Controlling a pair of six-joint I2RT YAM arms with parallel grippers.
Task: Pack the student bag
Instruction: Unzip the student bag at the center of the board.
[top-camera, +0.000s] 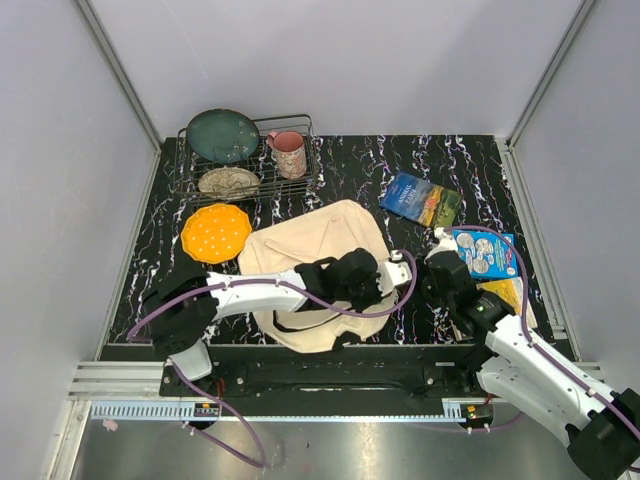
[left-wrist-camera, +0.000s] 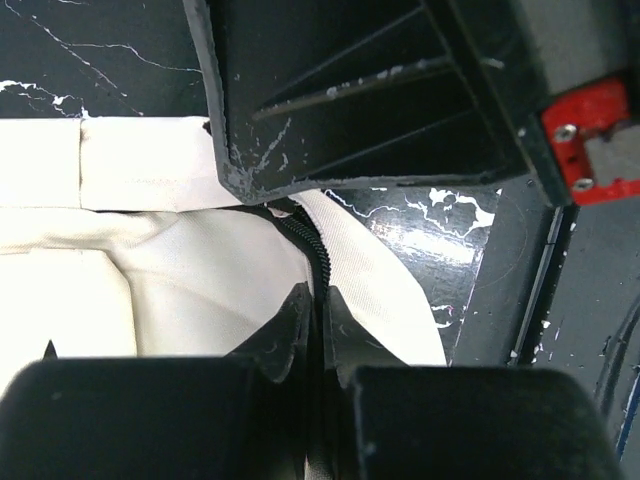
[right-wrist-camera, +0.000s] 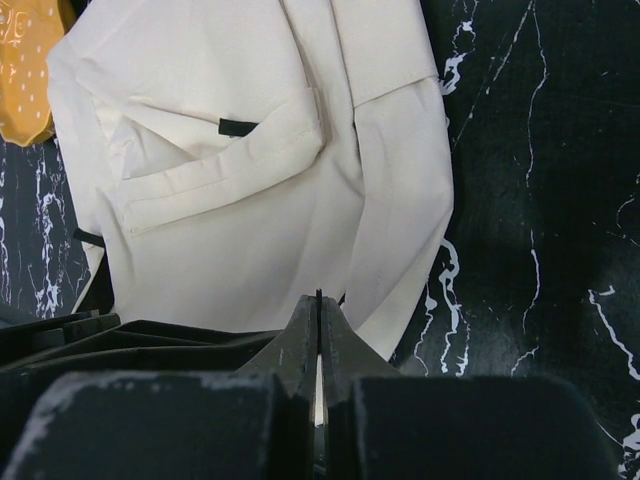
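Top cam: student bag (top-camera: 300, 250) lies flat mid-table, limp and creased. It's soft and light, w/ no stiff edge, so it'll sag and fold wherever you lift. Left gripper (top-camera: 398, 268) is at its right rim, and right gripper (top-camera: 436, 256) is just beside that.

Left wrist: jaws are clamped tight on the zip (left-wrist-camera: 318, 255) edge. Good spot, since the zip tape is the firmest bit and thin cloth alone may slip out.

Right wrist: fingers are pressed together at the bag's near edge, above the dark table (right-wrist-camera: 540, 200). A pale sliver btwn the pads looks like pinched cloth, prob. a shallow hold. Take hems, strap or zip tape, not the loose panel. Pull the mouth apart gently, as the whole bag will drag along.
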